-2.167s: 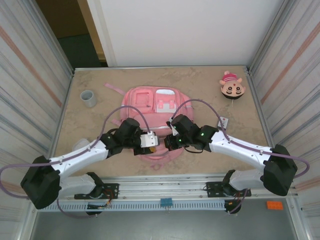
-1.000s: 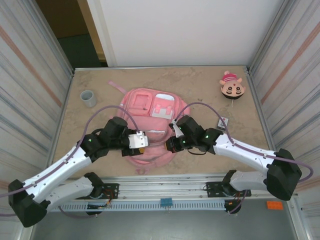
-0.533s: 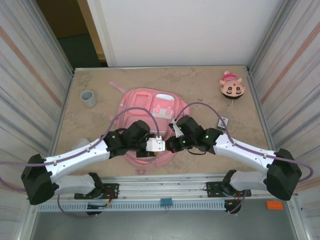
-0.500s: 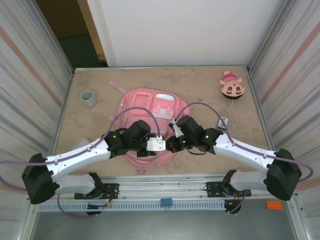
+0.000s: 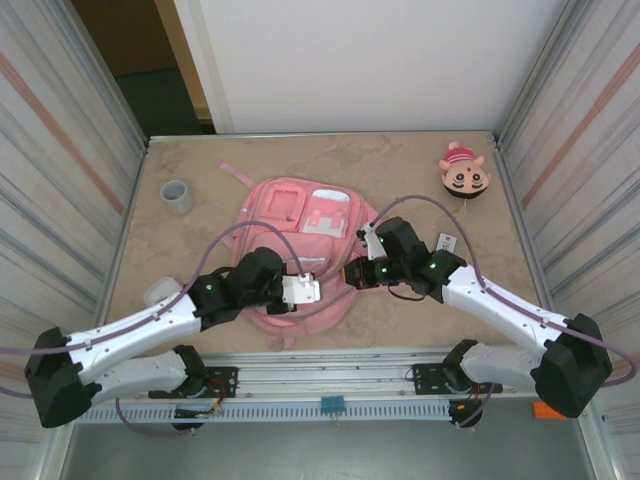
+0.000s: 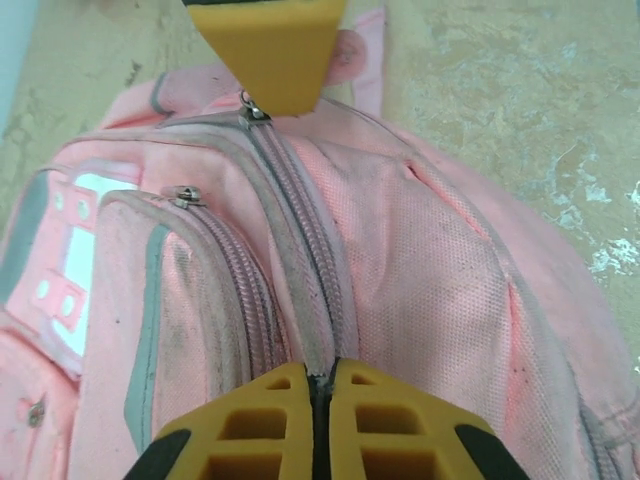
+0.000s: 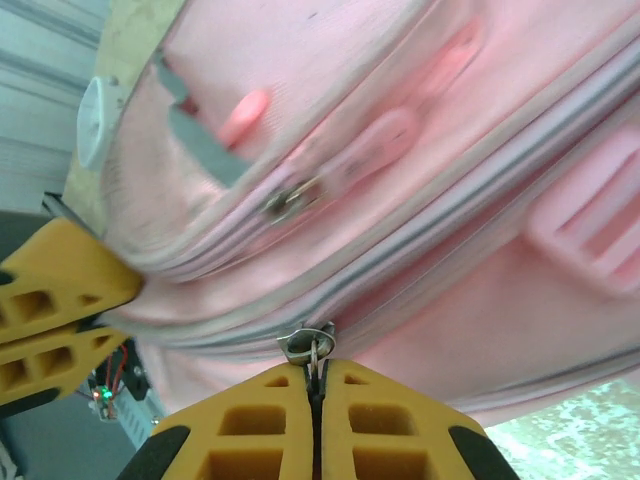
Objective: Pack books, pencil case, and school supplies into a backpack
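Note:
The pink backpack (image 5: 300, 225) lies flat mid-table, front pockets up. My left gripper (image 5: 318, 290) is shut on the zip seam (image 6: 318, 360) at the backpack's near edge. My right gripper (image 5: 352, 272) is shut on a metal zip pull (image 7: 310, 345) of the same zip. From the left wrist view, a right fingertip (image 6: 268, 50) sits at the slider (image 6: 250, 108). The left fingers (image 7: 55, 300) appear at the left of the right wrist view. A small pale bluish item, the school supplies (image 5: 160, 292), lies left of the backpack. The books and pencil case are out of view.
A small grey cup (image 5: 178, 196) stands at the back left. A cartoon-face toy with a pink cap (image 5: 463, 173) sits at the back right. A tiny white tag-like item (image 5: 445, 243) lies right of the backpack. Ribbed walls close in both sides of the table.
My left gripper has closed on the backpack's zip seam. My right gripper has shifted right and slightly away with the zip pull, and the backpack's near edge has stretched between them.

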Controlling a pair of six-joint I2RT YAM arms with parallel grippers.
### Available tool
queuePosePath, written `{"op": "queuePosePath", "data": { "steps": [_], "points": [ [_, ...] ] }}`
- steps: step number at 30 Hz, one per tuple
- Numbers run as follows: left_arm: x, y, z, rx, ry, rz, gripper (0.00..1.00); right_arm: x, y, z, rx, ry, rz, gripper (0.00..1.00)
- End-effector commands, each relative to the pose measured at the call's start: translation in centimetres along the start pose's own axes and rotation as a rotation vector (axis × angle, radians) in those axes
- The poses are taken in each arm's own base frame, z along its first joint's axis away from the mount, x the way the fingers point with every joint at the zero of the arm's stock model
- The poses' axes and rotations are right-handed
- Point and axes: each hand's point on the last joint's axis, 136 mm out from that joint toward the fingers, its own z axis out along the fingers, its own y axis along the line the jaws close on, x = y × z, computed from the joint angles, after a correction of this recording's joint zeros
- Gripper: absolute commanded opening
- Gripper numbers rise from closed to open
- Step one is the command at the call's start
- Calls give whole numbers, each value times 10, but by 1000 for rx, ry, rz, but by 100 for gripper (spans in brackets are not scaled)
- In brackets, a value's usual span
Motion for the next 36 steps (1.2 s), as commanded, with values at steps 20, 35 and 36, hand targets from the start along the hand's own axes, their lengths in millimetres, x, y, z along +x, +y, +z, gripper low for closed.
{"op": "queuePosePath", "data": {
  "steps": [20, 35, 36],
  "points": [
    [8, -28, -18, 102, -46, 11, 0, -59, -80, 0, 247, -101, 88, 0],
    [5, -16, -14, 53, -33, 2, 0, -47, -65, -5, 162, -88, 107, 34],
    [4, -16, -13, 57, -37, 0, 0, -48, -61, -10, 154, -99, 101, 36]
  ]
}}
